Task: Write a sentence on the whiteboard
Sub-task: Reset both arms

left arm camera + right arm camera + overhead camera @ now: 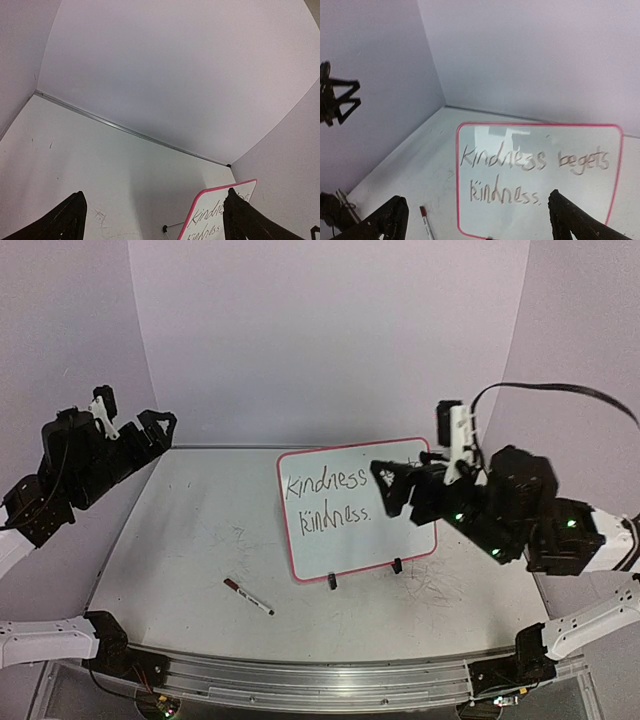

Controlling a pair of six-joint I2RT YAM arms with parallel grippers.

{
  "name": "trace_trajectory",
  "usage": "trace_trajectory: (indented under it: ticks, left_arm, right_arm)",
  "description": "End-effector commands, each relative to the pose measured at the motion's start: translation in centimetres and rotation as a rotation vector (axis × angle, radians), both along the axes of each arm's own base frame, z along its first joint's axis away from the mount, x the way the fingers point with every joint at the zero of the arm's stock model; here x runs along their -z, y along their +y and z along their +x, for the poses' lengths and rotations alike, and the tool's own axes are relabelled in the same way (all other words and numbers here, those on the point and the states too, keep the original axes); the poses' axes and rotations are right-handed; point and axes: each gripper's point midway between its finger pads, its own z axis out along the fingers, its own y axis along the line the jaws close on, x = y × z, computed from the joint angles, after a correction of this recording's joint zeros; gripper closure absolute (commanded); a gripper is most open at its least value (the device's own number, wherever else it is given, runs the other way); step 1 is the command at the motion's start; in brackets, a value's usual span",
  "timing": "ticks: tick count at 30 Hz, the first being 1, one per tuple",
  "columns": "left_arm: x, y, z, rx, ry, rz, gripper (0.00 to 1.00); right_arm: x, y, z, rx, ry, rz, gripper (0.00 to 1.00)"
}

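The whiteboard [345,552], white with a red-pink frame, stands tilted on two black clip feet at mid-table. The sentence [330,502] reads "kindness begets kindness." in two lines; the right wrist view shows it whole [520,175]. My right gripper [390,487] hovers over the board's right half, open and empty, its fingers wide apart in its own view [477,222]. Raised at the far left, well away from the board, my left gripper [155,425] is open and empty too [155,222]. Its camera catches the board's left corner [212,200].
A marker [248,597] with a dark red cap lies on the scuffed white table, left of and in front of the board, also seen in the right wrist view [426,224]. Purple walls enclose the back and sides. A metal rail [300,670] runs along the near edge.
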Motion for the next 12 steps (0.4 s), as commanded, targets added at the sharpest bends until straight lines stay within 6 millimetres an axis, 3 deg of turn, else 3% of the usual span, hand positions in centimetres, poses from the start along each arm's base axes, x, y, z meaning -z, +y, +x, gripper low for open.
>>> trace_trajectory:
  ticks: [1,4,7,12]
  left_arm:
    - [-5.5,0.8,-0.1,-0.024,-0.127,0.051,0.04]
    - [-7.1,0.8,-0.3,-0.015,-0.163,0.070,0.03]
    - [-8.1,1.2,-0.7,-0.017,-0.188,0.077,0.03]
    - [-8.9,1.8,-1.4,-0.022,-0.217,0.085,0.02]
  right_arm:
    - [-5.6,-7.1,1.1,0.239,-0.112,-0.079,0.02]
    - [-9.2,-9.5,1.2,0.327,-0.158,-0.070,0.02]
    - [-11.8,-10.6,1.3,0.369,-0.182,-0.050,0.02]
    - [-13.3,-12.1,1.2,0.418,-0.205,-0.015,0.02]
